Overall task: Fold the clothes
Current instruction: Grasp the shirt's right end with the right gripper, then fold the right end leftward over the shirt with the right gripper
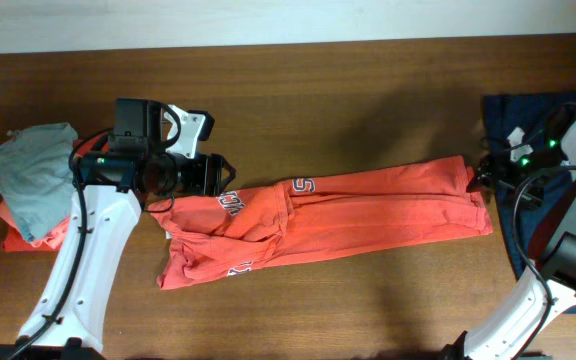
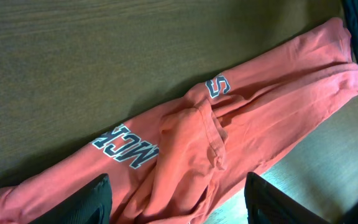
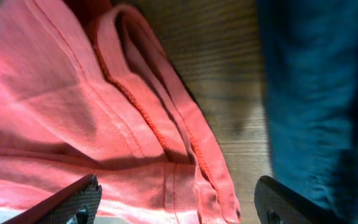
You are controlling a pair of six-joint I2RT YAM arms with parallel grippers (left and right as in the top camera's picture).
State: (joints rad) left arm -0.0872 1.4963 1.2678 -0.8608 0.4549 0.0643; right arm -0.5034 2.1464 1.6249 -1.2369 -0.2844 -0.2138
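Dark left fingers are standing wide apart at the bottom of the left wrist view. Orange-red cloth is lying below and between them, but they are gripping nothing that I can see. The right fingers are also spread wide and are holding nothing. They are hovering over the doubled hem at the T-shirt's 3 o'clock end.

The orange-red T-shirt is lying in the middle of the desk, stretching as 1 long narrow band from 9 o'clock to 3 o'clock. Its sides are looking already folded inward, and the block lettering is showing on top. The 9 o'clock end is bunching and spreading unevenly, while the 3 o'clock end is lying flatter.

At the desk's far 9 o'clock edge a grey garment is sitting rumpled on a salmon garment. At 3 o'clock a navy garment is lying spread beneath the right arm, just beside the T-shirt's hem.

By my reading the task is sitting roughly midway for this T-shirt: the lengthwise narrowing is looking done, and the crosswise folds are remaining. The 3 o'clock end is probably needing folding inward first. Whether the navy and grey garments are waiting their turn, I cannot tell.
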